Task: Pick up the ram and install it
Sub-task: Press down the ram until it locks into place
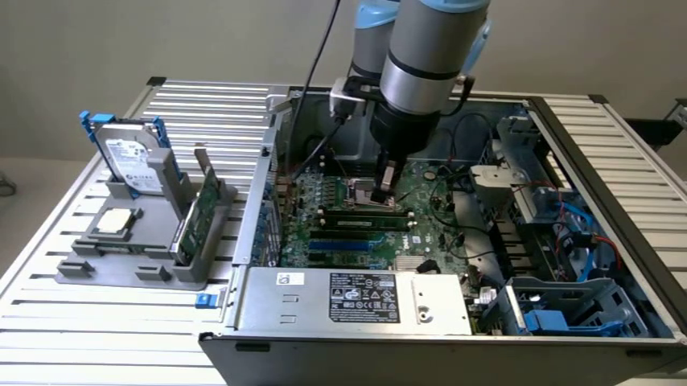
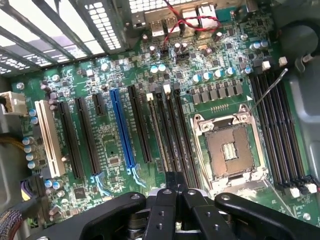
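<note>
Ram seated in slot, claw closed — above.

The closed fingers hang over the motherboard beside its empty CPU socket.

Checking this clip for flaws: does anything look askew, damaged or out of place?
Nothing stands out. The gripper is shut and low over the motherboard inside the open case; an expansion card stands upright in the grey holder outside.
</note>
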Available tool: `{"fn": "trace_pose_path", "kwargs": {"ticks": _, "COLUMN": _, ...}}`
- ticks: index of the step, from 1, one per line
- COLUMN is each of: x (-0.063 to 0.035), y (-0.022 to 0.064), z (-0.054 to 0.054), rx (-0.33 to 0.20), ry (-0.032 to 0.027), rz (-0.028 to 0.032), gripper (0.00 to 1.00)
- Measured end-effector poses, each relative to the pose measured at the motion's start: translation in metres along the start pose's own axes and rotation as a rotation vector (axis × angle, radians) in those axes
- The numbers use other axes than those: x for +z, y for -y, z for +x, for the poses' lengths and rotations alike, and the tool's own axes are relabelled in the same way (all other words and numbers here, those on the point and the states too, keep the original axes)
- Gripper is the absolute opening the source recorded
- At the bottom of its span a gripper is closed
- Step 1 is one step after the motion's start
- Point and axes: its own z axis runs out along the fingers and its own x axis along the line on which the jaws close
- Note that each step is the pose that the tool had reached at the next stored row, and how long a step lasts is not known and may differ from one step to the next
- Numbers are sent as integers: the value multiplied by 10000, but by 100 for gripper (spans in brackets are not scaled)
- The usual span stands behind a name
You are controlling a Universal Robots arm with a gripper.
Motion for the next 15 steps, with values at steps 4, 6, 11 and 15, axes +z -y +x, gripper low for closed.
{"fn": "trace_pose_path", "kwargs": {"ticks": 4, "x": 13, "y": 1, "z": 0, "rx": 538, "ry": 1, "rz": 63, "gripper": 11}}
{"fn": "trace_pose_path", "kwargs": {"ticks": 6, "x": 21, "y": 2, "z": 0, "rx": 793, "ry": -2, "rz": 102, "gripper": 11}}
{"fn": "trace_pose_path", "kwargs": {"ticks": 11, "x": 44, "y": 4, "z": 1, "rx": 1569, "ry": 44, "rz": 148, "gripper": 11}}
{"fn": "trace_pose_path", "kwargs": {"ticks": 15, "x": 69, "y": 7, "z": 2, "rx": 2290, "ry": 112, "rz": 165, "gripper": 11}}
